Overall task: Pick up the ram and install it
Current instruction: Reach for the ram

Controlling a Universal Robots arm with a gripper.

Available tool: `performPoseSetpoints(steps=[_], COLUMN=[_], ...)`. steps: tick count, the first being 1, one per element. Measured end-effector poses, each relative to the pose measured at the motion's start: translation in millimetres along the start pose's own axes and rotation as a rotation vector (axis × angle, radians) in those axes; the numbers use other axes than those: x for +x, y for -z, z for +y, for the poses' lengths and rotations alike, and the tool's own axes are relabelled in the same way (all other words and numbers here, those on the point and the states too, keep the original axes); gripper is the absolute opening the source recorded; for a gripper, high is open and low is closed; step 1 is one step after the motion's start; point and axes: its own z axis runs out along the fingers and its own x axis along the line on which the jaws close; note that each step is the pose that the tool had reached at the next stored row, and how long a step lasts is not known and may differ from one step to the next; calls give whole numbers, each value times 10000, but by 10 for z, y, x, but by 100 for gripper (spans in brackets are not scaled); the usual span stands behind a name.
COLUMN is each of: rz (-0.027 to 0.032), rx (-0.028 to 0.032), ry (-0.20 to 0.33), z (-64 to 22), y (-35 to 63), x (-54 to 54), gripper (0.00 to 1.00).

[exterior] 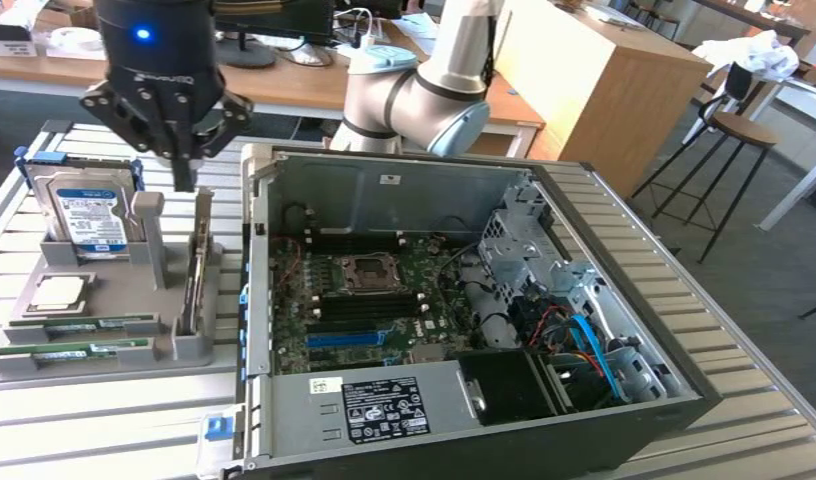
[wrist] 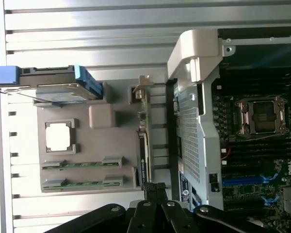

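Slatted metal worktop [exterior: 101, 430] carrying an open computer case [exterior: 381, 190] and a grey parts holder [exterior: 115, 368].
Closed, empty fingers [exterior: 184, 172] hang over the holder beside the hard drive [exterior: 91, 215]; the ram [exterior: 75, 350] stands on edge in its slot, well apart from them.

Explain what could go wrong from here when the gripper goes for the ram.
1. The gripper is shut above the holder, close to the hard drive and the upright card; lowering there could strike them.
2. The ram stands close beside a second stick; the gripper may catch both.
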Motion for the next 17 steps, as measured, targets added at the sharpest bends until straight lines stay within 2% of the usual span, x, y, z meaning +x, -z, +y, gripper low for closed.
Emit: performPoseSetpoints(steps=[17], rz=[2], rx=[1], ry=[0], z=[-40], y=[-10], x=[525], gripper=[10])
